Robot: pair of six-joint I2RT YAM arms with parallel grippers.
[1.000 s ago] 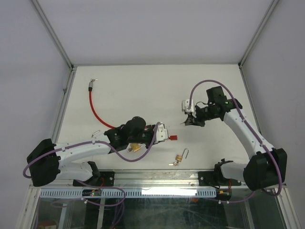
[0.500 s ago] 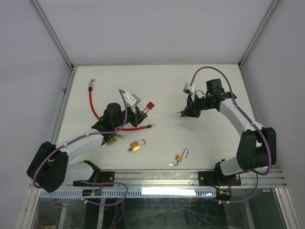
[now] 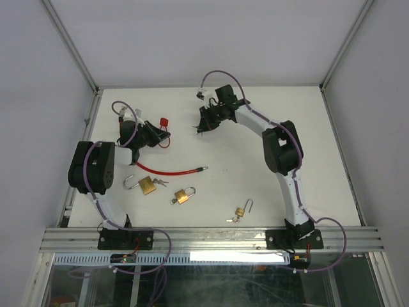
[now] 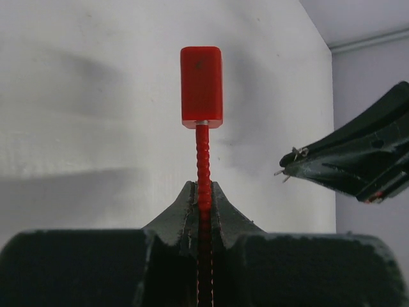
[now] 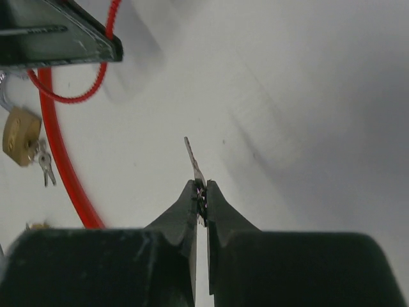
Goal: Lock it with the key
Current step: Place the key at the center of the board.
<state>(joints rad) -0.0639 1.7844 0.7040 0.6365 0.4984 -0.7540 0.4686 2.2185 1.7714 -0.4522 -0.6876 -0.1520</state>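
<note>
Red cable lock: pinched just below its red block head, head poking straight out past the fingertips, up off the table
Left gripper: jaws squeezed down narrow on the ribbed cable, looks like a solid hold
Right gripper: jaws nipped tight on the key, thin blade sticking out ahead of the tips
Key vs head: near but apart, key tip off to the right of the head in the left wrist view, not lined up with it
Done so far: both pieces off the table and in a grip, held close together over the left-centre part. Guessing that's the setup half sorted
Left to do: line the blade up with the keyhole, push in, turn. Nothing inserted yet
Keyhole: can't tell which face of the head has it
Rest of cable: hangs in a small loop at the left gripper
Bystanders: three brass padlocks nearer the arm bases, not involved by the look of it
</note>
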